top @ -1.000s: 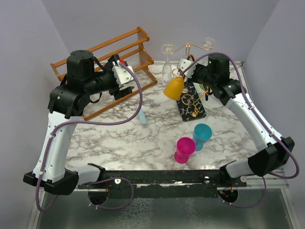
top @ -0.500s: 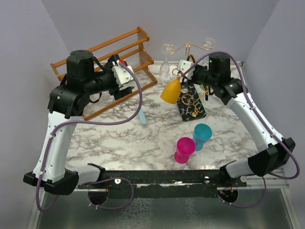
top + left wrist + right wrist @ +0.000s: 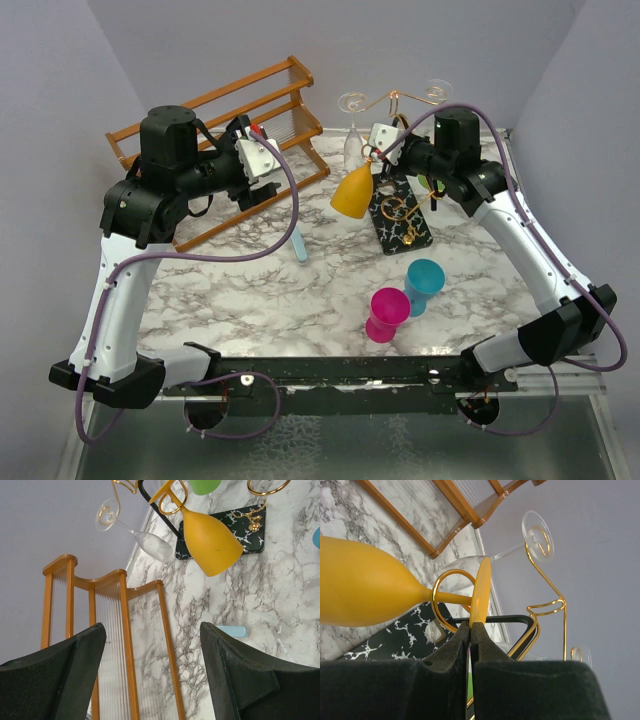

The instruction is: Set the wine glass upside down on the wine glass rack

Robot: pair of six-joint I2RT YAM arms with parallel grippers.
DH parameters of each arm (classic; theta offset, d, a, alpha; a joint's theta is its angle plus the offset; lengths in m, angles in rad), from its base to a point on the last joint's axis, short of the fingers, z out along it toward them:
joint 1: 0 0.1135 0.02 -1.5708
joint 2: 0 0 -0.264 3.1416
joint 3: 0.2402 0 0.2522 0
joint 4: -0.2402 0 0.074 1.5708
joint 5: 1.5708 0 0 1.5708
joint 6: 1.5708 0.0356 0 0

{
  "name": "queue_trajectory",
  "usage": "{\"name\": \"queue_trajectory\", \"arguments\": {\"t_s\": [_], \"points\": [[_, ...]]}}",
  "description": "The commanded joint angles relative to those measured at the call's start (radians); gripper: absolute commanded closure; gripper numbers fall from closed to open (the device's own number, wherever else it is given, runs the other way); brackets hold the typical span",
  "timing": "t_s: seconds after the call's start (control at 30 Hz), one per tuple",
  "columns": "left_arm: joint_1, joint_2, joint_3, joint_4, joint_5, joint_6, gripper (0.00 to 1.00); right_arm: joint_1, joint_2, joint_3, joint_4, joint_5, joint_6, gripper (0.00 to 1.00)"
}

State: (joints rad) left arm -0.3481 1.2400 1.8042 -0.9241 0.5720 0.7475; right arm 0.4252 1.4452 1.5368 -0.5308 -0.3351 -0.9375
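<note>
My right gripper (image 3: 379,146) (image 3: 470,625) is shut on the flat foot of a yellow wine glass (image 3: 352,191) (image 3: 360,587). The glass hangs bowl down and tilted, with its stem inside a gold wire loop (image 3: 440,607) of the wine glass rack (image 3: 401,217). The rack has curly gold arms (image 3: 396,99), a black post and a black, white-veined base (image 3: 241,527). A clear wine glass (image 3: 350,143) (image 3: 151,545) hangs upside down on another arm. My left gripper (image 3: 264,186) (image 3: 152,628) is open and empty over the wooden rack, left of the yellow glass (image 3: 207,542).
A brown wooden slatted rack (image 3: 228,112) (image 3: 120,630) stands at the back left. A pink cup (image 3: 386,312) and a teal cup (image 3: 424,280) stand near the front. A light blue object (image 3: 300,243) lies mid-table. Grey walls close in the back and sides.
The yellow glass's bowl has swung a little to the left and down as my right gripper shifted at the rack. The left arm has not moved.
</note>
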Motion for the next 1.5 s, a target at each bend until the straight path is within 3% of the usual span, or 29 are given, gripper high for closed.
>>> {"name": "queue_trajectory", "arguments": {"t_s": [0.0, 0.77, 1.47], "points": [[0.004, -0.008, 0.015, -0.016, 0.032, 0.012, 0.21, 0.015, 0.016, 0.037, 0.014, -0.036, 0.03, 0.98], [0.005, -0.006, 0.006, -0.019, 0.032, 0.022, 0.21, 0.027, 0.045, 0.03, 0.13, 0.166, 0.054, 0.97], [0.004, -0.007, -0.003, -0.024, 0.038, 0.027, 0.21, 0.027, 0.006, -0.028, 0.047, 0.134, -0.027, 0.9]]}}
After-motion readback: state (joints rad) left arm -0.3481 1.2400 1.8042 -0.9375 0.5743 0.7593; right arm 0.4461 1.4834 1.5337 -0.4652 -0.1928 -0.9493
